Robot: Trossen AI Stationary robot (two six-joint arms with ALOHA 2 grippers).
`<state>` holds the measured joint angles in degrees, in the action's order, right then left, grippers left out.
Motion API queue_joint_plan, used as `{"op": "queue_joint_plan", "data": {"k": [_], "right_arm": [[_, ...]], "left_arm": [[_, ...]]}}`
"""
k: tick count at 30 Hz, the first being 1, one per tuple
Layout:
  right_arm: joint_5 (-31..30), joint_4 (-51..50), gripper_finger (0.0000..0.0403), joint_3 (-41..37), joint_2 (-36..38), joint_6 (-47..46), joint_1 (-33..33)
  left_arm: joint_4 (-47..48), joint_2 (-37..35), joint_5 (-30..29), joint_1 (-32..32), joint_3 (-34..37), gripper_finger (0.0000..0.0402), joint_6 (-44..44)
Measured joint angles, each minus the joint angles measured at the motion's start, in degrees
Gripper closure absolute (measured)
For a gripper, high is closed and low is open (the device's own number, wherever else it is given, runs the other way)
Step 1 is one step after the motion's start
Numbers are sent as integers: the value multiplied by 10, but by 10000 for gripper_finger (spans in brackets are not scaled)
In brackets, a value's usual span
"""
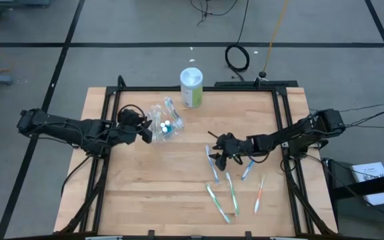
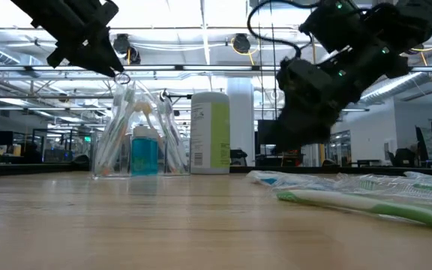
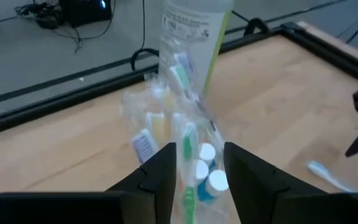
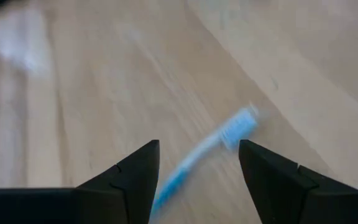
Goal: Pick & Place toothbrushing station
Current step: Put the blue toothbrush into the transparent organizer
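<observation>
Wooden table (image 1: 152, 180) — green-white bottle (image 1: 191, 87) behind clear container (image 1: 165, 123).

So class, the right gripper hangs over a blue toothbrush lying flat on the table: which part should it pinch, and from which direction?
Probably mid-handle, from straight above. The blue toothbrush lies flat on the wooden table, and the open right gripper is still above it.

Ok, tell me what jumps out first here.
The clear crinkly plastic container, stuffed with toothbrushes and blue tubes, stands at the table's back left, the left gripper open beside it. Near the front right, loose pale toothbrushes lie scattered, the right gripper open over a blue one.
</observation>
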<state>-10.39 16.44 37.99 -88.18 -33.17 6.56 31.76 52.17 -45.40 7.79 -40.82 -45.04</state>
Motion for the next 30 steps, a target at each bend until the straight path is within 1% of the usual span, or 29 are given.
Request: {"op": "queue_joint_plan", "data": {"k": [2, 4, 7, 10, 15, 20, 22, 24, 26, 30], "right_arm": [[-2, -23, 199, 0, -1, -21, 3], [-18, -37, 206, 0, -1, -35, 6], [-31, -41, 210, 1, -3, -54, 6], [-31, -15, 211, 1, -30, -70, 9], [-33, 40, 211, 2, -94, -71, 11], [-34, 72, 217, 3, -127, -45, 7], [-35, 70, 231, 3, -132, -34, 7], [-37, 68, 254, 3, -134, -30, 7], [-38, 74, 285, 3, -135, -26, 5], [-28, 120, 357, 1, -138, -17, -5]], "left_arm": [[-3, 4, -1, -1, 0, 264, 3], [-6, 3, -1, -2, 0, 264, 10], [-11, 3, -1, -3, 0, 263, 18], [-22, 3, 3, -3, 0, 264, 18], [-20, 3, 4, -3, 0, 264, 18], [-20, 3, 4, -3, 0, 264, 30], [-20, 3, 4, -3, 0, 263, 40], [-20, 3, 4, -3, 0, 264, 47], [-20, 3, 4, -3, 0, 264, 48], [-20, 3, 5, -3, 0, 264, 61]]}}
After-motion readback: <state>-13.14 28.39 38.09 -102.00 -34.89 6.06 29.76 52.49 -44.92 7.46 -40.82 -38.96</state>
